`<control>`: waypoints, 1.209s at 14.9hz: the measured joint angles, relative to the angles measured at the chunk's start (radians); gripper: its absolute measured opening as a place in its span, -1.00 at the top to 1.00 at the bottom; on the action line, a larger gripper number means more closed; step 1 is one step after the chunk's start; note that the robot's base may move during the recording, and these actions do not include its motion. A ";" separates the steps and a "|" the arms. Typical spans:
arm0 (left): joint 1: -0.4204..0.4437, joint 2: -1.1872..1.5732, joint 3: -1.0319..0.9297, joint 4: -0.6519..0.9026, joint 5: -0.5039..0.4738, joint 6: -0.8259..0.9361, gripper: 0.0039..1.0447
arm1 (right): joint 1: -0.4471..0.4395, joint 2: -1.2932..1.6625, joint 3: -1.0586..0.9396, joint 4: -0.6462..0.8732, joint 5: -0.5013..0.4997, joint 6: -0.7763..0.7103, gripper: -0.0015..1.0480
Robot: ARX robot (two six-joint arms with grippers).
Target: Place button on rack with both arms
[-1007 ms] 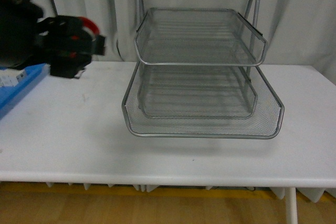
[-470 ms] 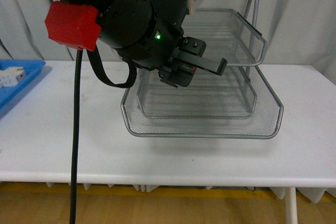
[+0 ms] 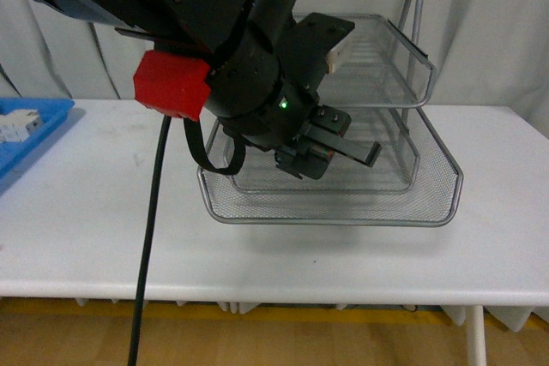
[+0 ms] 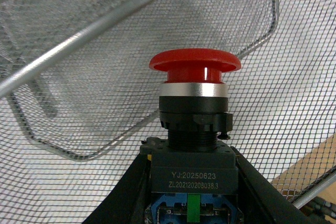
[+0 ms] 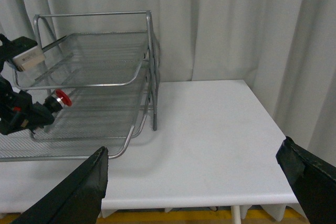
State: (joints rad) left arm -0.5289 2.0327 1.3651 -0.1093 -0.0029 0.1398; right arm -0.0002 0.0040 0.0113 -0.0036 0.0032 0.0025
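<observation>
The left claw [image 3: 336, 154] is closed on the button [image 4: 194, 124]. In the left wrist view its two dark fingers [image 4: 128, 195] press against opposite sides of the black body. The blue-green bits sit deep between them, close to the camera. The steel collar and red cap stick out past the fingertips, pointing straight away from the wrist into the wire mesh. A white printed code shows on the body's face.

In the front view the left arm fills the upper left. The claw hangs at the open front of the rack [image 3: 433, 179], over the bottom tier and below the top one. From there the button is almost hidden behind the fingers. The right wrist view shows the red cap [image 5: 63, 97] level with the gap under the top tier, aimed inward over the lower trays. I cannot tell whether the cap touches the mesh.

The right claw [image 5: 194, 153] is spread wide and holds nothing. Its fingers [image 5: 79, 192] frame bare tabletop [image 5: 210, 129] beside the rack, well apart from the button.

The rack stands on the tabletop before a pale curtain [image 5: 236, 24]. A blue tray [image 3: 39, 126] lies at the far left edge.
</observation>
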 joint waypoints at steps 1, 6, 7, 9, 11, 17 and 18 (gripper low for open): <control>-0.002 0.021 0.011 -0.010 0.001 0.000 0.32 | 0.000 0.000 0.000 0.000 0.000 0.000 -0.87; -0.010 0.120 0.135 -0.058 -0.004 -0.011 0.32 | 0.000 0.000 0.000 0.000 0.000 0.000 -0.87; -0.010 0.134 0.150 -0.066 0.000 -0.021 0.32 | 0.000 0.000 0.000 0.000 0.000 0.000 -0.87; -0.010 0.149 0.167 -0.083 0.000 -0.039 0.13 | 0.000 0.000 0.000 0.000 0.000 0.000 -0.87; -0.009 0.153 0.174 -0.050 0.023 -0.081 -0.32 | 0.000 0.000 0.000 0.000 0.000 0.000 -0.87; -0.006 -0.033 0.013 0.023 0.043 -0.114 -0.88 | 0.000 0.000 0.000 0.000 0.000 0.000 -0.87; -0.003 -0.106 -0.045 0.055 0.044 -0.114 -0.88 | 0.000 0.000 0.000 0.000 0.000 0.000 -0.87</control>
State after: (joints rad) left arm -0.5316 1.9266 1.3201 -0.0540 0.0414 0.0257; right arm -0.0002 0.0040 0.0113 -0.0032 0.0032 0.0025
